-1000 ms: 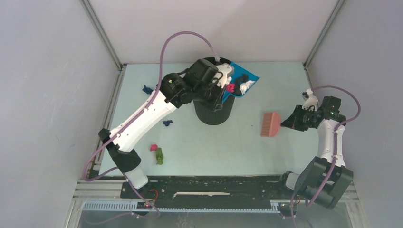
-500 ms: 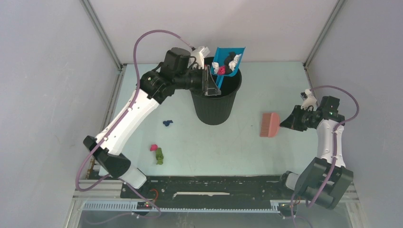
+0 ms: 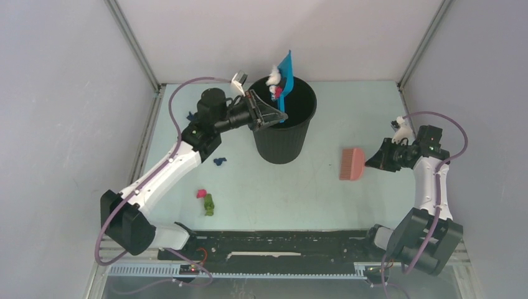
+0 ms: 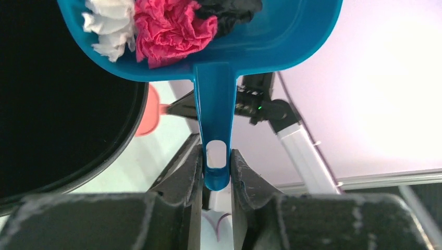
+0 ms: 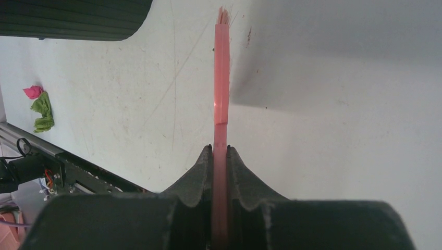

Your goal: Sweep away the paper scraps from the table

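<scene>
My left gripper is shut on the handle of the blue dustpan, tipped steeply on edge above the black bin. White, magenta and black paper scraps lie in the pan. On the table lie a dark blue scrap, another dark blue one, a magenta one and a green one. My right gripper is shut on the pink brush, right of the bin.
The bin's dark mouth fills the left of the left wrist view. Grey walls and aluminium frame posts close in the table on three sides. The arms' black base rail runs along the near edge.
The left arm has swung the dustpan from the bin's right rim to above its mouth and tipped it from nearly flat to steep. The right arm with the brush has barely moved.
</scene>
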Robot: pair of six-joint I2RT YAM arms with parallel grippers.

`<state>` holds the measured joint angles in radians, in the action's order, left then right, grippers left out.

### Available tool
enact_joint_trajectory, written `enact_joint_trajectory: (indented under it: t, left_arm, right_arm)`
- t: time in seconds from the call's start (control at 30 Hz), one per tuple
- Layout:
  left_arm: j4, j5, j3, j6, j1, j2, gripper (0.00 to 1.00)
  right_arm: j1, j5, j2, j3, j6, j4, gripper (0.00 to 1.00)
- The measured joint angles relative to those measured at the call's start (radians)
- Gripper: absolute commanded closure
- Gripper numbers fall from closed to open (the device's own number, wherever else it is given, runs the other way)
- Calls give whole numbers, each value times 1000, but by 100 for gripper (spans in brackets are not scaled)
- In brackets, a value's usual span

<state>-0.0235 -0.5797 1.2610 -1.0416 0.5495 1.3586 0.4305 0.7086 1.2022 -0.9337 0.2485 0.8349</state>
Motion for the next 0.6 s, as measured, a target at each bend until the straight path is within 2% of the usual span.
enact_joint_trajectory:
  t: [0.17, 0.33, 0.6]
  left_arm:
    - [293, -8, -194, -245, -38, -47, 100]
    - [681, -19, -343, -549, -58, -1, 100]
    - [1001, -26, -384, -804, -58, 43, 100]
  right_arm:
    - [-1, -13, 0, 0, 0, -1, 100]
    - [-1, -19, 0, 0, 0, -2, 100]
    - [-6, -20, 0, 0, 0, -2, 100]
